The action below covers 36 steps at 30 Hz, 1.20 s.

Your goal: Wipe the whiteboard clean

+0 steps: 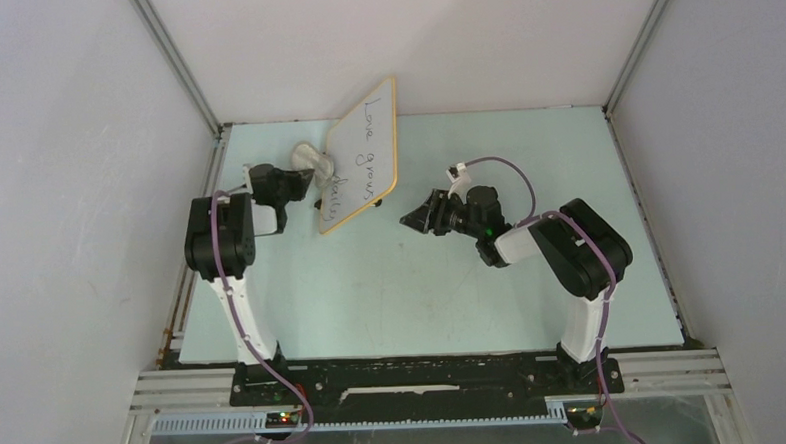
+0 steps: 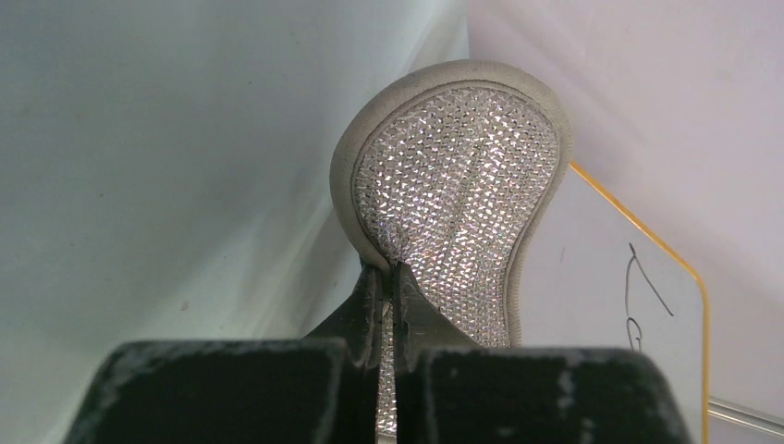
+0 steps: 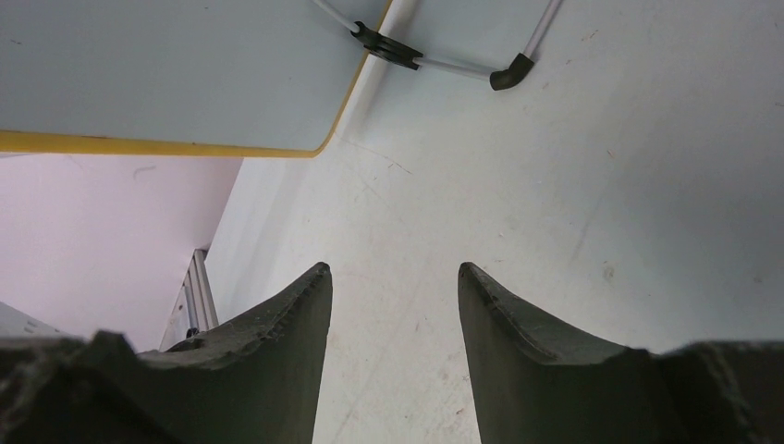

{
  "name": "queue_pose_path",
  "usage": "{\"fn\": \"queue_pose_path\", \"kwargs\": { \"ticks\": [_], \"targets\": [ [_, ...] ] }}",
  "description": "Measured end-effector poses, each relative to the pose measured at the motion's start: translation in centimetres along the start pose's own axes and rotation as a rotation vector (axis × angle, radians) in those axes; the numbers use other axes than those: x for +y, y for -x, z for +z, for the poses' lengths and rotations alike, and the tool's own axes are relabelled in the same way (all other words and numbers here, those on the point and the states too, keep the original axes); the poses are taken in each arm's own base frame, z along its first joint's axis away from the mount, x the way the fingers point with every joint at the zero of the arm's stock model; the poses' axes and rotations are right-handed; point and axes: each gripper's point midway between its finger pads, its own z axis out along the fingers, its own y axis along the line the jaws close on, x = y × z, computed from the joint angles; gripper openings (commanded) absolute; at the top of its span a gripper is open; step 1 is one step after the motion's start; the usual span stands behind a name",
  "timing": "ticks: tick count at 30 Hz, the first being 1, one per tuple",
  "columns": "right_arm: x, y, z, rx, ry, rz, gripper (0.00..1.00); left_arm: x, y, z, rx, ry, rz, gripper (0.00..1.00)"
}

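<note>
The whiteboard (image 1: 363,151) stands tilted at the back middle of the table, tan-orange framed, with dark handwriting on it. My left gripper (image 1: 305,181) is shut on the grey oval cloth pad (image 1: 311,162), held just left of the board's lower part. In the left wrist view the pad (image 2: 462,194) stands up from my closed fingers (image 2: 370,305), silvery mesh face toward the camera, with the whiteboard (image 2: 610,277) to its right. My right gripper (image 1: 416,219) is open and empty, to the right of the board. The right wrist view shows the board's back (image 3: 166,74) and a black foot (image 3: 386,46).
The pale green table (image 1: 422,301) is enclosed by white walls at left, back and right, with metal rails (image 1: 186,281) along its edges. The arm bases sit on a black bar (image 1: 426,376) at the near edge.
</note>
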Motion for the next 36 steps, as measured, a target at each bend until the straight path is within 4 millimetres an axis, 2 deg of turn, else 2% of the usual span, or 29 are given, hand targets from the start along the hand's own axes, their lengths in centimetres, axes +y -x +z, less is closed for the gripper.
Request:
{"fn": "queue_pose_path", "kwargs": {
  "ticks": [5,13,22,27,36],
  "targets": [
    [-0.1,0.0,-0.1,-0.004,-0.001,0.004,0.54,0.0,-0.6,-0.3,0.008,-0.027,-0.039,0.0],
    [0.1,0.3,-0.1,-0.016,0.011,-0.002,0.54,2.2,-1.4,-1.7,0.002,-0.017,-0.084,0.0],
    [0.5,0.5,-0.1,-0.022,0.026,-0.001,0.54,1.6,0.9,-4.1,-0.068,-0.021,-0.08,0.0],
    [0.7,0.5,-0.1,-0.019,0.037,0.002,0.54,1.5,1.3,-4.2,-0.075,-0.022,-0.08,0.0],
    [0.8,0.7,-0.2,-0.023,0.041,0.003,0.54,1.8,0.1,-3.3,0.0,-0.03,-0.032,0.0]
  ]
}}
